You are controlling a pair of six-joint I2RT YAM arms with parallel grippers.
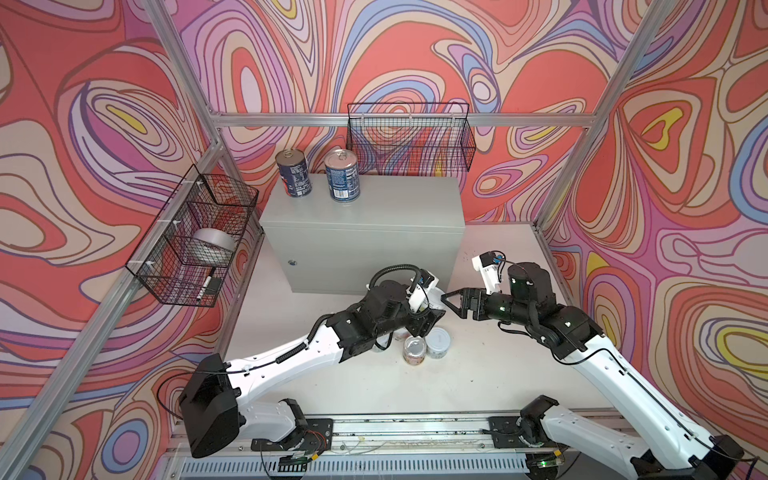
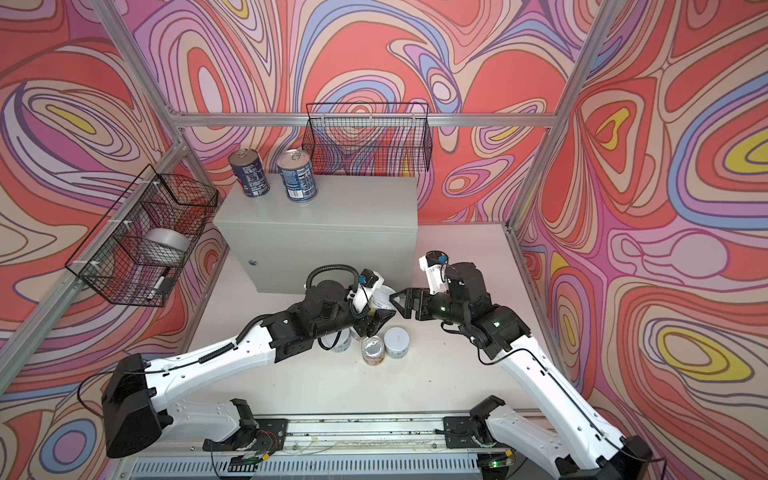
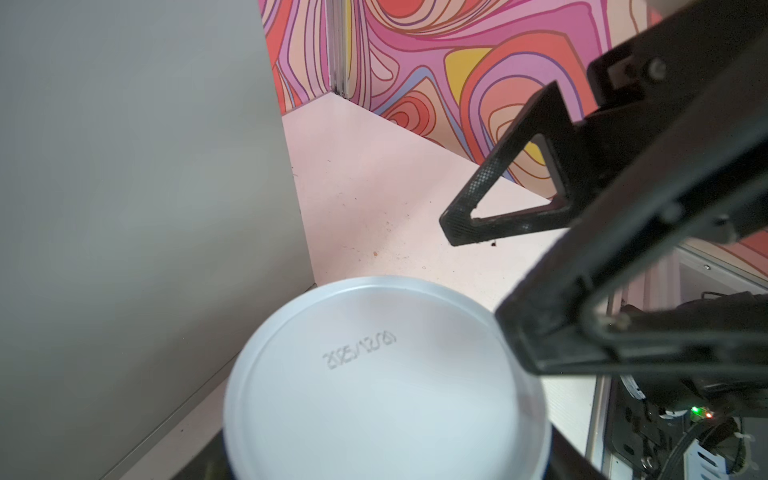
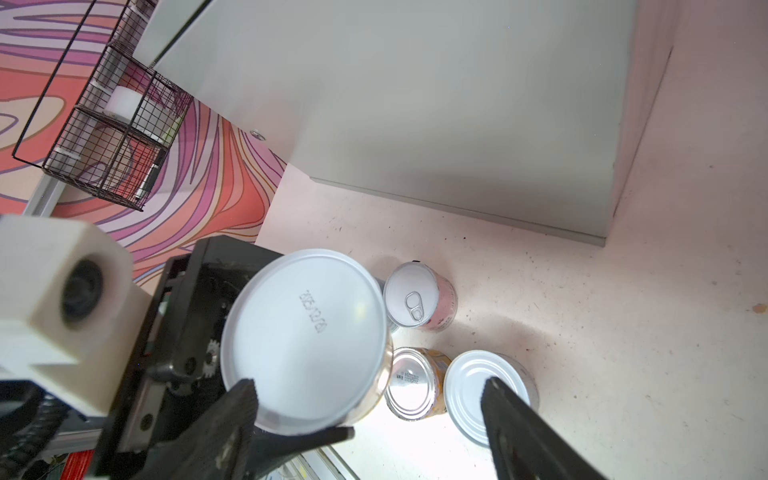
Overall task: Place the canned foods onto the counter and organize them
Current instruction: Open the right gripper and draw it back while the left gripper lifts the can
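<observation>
Found the left pincer (image 1: 430, 308) clenched on a pale tin (image 4: 303, 340), held off the white worktop (image 1: 478, 374) just in front of the grey cabinet worktop (image 1: 365, 249). Saw the tin's flat silver end, stamped with a date, facing both wrist cameras. Noted one black finger (image 3: 536, 332) pressed against its rim in the left wrist view; could not see the opposite finger there.

Found the right pincer (image 1: 449, 305) released, jaws spread wide and gripping nothing, tips just beside the held tin. Could not tell from the right wrist view whether one fingertip (image 4: 241, 407) brushed the rim or merely overlapped it.

Saw one dark-blue tin (image 1: 294, 174) and another dark-blue tin (image 1: 342, 178) upright, side by side and slightly apart, on the far left part of the cabinet's flat top.

Spotted three short tins grouped on the white worktop near the held tin: a pink-labelled tin (image 4: 415, 297) with a ring pull, a yellow-labelled tin (image 4: 409, 382) and a plain-lidded tin (image 4: 465, 386), the last two touching or nearly so. Made out a further tin (image 2: 338, 341) partly hidden under the left arm in a top view.

Saw a grey tape roll (image 1: 212, 251) inside the wire basket (image 1: 178, 286) on the left wall.
</observation>
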